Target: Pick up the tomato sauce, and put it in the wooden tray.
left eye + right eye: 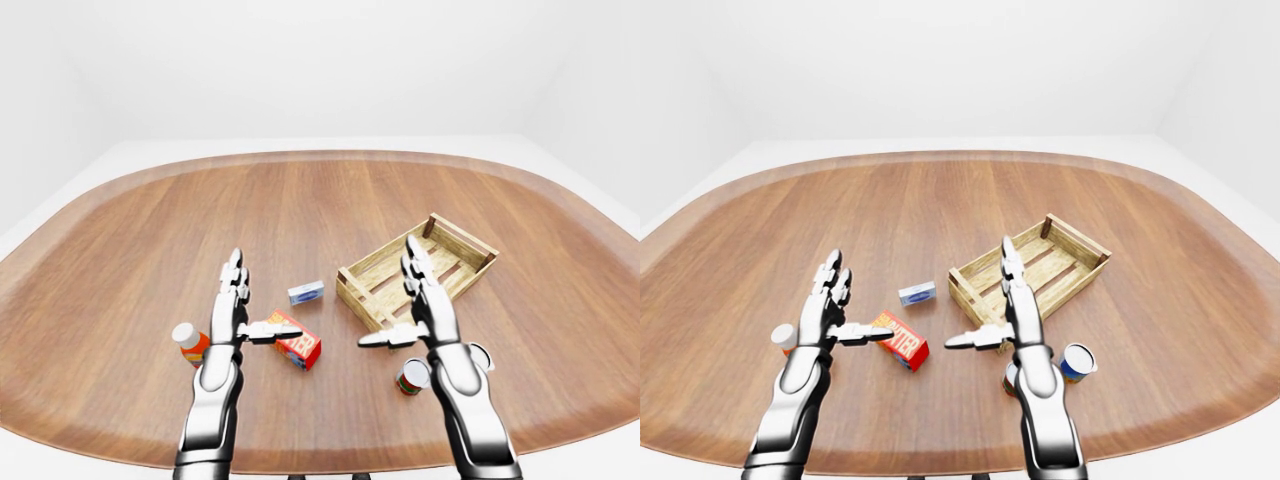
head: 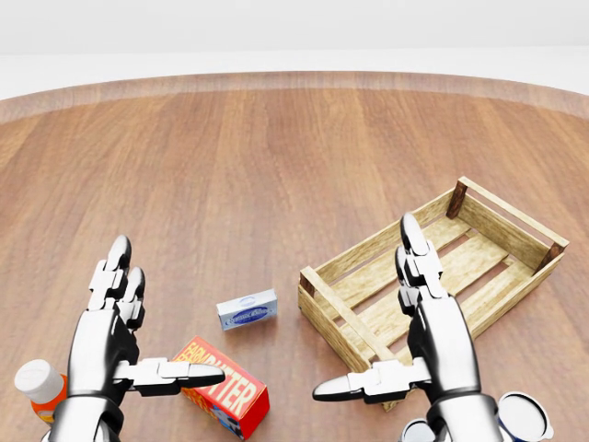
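Observation:
The tomato sauce can (image 1: pixel 408 378), with a red and green label, stands on the wooden table just left of my right forearm, near the bottom of the left-eye view. The wooden tray (image 1: pixel 355 290), a slatted crate, lies above it and holds nothing. My right hand (image 1: pixel 388 295) is open, fingers straight and thumb out to the left. It hovers over the tray's near corner, above the can and apart from it. My left hand (image 1: pixel 265 295) is open and empty, left of the tray, over the red box.
A red butter box (image 1: pixel 297 345) lies under my left thumb. A small blue-and-white box (image 1: pixel 306 292) sits between the hands. An orange bottle with a white cap (image 1: pixel 190 342) stands left of my left wrist. A blue-and-white can (image 1: pixel 1077 361) stands right of my right forearm.

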Tool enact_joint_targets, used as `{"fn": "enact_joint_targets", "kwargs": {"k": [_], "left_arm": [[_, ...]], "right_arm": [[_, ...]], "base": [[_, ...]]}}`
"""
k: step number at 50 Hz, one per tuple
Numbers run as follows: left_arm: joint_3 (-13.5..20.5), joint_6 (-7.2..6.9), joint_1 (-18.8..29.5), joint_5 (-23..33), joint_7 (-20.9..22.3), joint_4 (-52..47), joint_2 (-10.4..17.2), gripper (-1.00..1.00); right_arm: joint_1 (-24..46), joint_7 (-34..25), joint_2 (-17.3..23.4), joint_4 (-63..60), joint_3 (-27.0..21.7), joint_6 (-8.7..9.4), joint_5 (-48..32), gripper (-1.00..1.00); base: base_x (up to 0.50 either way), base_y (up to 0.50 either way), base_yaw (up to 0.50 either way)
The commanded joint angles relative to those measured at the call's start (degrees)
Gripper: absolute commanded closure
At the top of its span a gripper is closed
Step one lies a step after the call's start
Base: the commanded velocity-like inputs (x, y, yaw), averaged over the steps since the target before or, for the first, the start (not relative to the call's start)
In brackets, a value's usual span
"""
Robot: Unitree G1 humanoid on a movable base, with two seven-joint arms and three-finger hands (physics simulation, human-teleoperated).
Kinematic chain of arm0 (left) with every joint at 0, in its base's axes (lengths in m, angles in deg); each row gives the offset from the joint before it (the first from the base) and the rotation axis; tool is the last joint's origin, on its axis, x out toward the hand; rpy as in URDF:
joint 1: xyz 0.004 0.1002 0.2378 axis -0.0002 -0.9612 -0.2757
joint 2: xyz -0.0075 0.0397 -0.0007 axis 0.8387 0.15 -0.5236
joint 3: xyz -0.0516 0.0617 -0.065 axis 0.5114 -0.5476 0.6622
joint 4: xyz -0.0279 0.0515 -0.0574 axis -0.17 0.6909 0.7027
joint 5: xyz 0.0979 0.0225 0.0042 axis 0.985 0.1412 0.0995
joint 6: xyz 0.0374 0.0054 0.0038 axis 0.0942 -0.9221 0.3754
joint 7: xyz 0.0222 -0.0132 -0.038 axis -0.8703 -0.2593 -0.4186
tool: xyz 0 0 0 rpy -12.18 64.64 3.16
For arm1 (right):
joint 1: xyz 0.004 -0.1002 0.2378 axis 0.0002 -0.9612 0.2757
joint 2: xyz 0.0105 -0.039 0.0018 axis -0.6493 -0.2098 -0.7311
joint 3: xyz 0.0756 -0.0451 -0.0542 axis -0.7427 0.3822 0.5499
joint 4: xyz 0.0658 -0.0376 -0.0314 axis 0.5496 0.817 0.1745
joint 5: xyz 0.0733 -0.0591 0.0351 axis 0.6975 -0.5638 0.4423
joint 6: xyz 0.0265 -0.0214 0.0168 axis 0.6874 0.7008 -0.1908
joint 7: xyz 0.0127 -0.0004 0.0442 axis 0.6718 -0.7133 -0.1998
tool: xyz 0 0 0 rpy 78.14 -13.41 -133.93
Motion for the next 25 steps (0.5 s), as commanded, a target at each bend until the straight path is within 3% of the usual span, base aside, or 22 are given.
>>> {"fn": "enact_joint_targets", "kwargs": {"k": [1, 5, 10, 25], "left_arm": [[0.14, -0.20, 0.12, -0.14, -0.01, -0.02, 0.08, -1.00], [0.35, -0.54, 0.18, -0.29, -0.04, -0.26, 0.17, -1.00], [0.38, 0.16, 0.38, -0.25, -0.08, 0.63, 0.17, -1.00], [0.25, 0.47, 0.53, 0.00, -0.18, 1.14, 0.16, -1.00]], "right_arm": [[-2.26, -1.32, 0.28, -4.46, 1.11, 0.00, -1.74, -1.00], [-3.08, -1.83, 0.33, -5.69, 1.03, 0.00, -1.77, -1.00], [-4.65, -2.88, 0.58, -8.69, 1.28, 0.00, -1.78, -1.00], [-7.70, -4.06, 0.86, -11.64, 2.52, 0.00, -2.23, -1.00]], "base": [[0.00, 0.00, 0.00], [0.00, 0.00, 0.00], [0.00, 0.00, 0.00], [0.00, 0.00, 0.00]]}}
